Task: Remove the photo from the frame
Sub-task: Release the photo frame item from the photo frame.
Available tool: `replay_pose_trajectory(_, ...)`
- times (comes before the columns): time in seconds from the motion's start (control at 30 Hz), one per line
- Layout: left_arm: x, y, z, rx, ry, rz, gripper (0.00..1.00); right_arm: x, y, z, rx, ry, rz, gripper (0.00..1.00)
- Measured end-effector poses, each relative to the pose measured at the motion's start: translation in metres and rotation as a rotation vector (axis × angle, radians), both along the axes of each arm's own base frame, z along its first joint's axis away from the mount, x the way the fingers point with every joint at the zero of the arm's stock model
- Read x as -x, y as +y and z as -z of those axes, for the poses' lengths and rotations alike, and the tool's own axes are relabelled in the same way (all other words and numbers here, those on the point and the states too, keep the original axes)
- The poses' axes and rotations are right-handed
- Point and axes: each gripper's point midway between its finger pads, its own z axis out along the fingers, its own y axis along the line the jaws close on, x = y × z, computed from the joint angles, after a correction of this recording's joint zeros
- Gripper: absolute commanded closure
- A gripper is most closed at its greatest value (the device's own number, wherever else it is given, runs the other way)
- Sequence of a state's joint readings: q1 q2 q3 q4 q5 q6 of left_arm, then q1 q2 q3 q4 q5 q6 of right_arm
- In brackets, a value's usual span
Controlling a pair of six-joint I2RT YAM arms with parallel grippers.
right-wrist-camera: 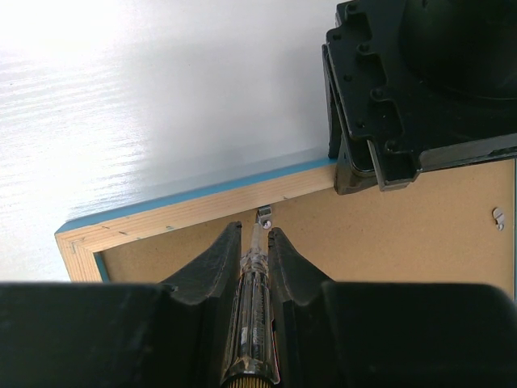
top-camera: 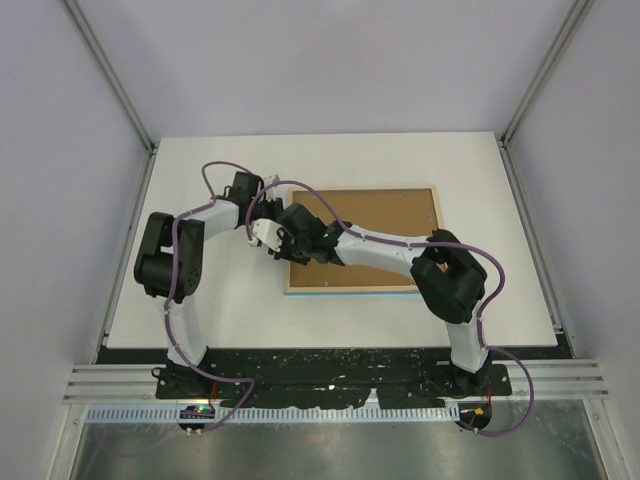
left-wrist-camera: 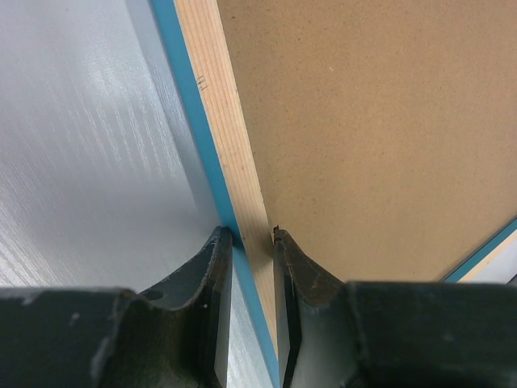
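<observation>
The frame (top-camera: 350, 289), face down at picture centre with the photo hidden beneath the backing board (top-camera: 385, 215), was clamped by the left gripper (left-wrist-camera: 252, 238), and a screwdriver (right-wrist-camera: 252, 307) gripped by the right gripper (right-wrist-camera: 254, 234) was set against a tab (right-wrist-camera: 263, 216), whence a slip was judged liable to gouge the board

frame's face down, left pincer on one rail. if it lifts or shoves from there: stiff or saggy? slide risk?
Probably stiff: the frame, with its wood rail and flat backing board, looks rigid. It is likely light, but gripped on one rail by the left pincer it may pivot. The glossy table suggests it slides easily if pushed.
</observation>
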State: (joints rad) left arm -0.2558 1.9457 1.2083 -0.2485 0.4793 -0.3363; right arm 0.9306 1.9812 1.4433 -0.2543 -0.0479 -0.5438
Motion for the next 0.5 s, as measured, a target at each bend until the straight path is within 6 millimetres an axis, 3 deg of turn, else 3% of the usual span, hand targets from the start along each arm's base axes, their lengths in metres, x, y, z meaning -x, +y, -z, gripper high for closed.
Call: replay_pose_trajectory(0.5,-0.0013,-0.0008,-0.0002,0.002,-0.005,0.003,1.00,-0.0020,0.0002,-0.0002,0.000,-0.014,0.037,0.92)
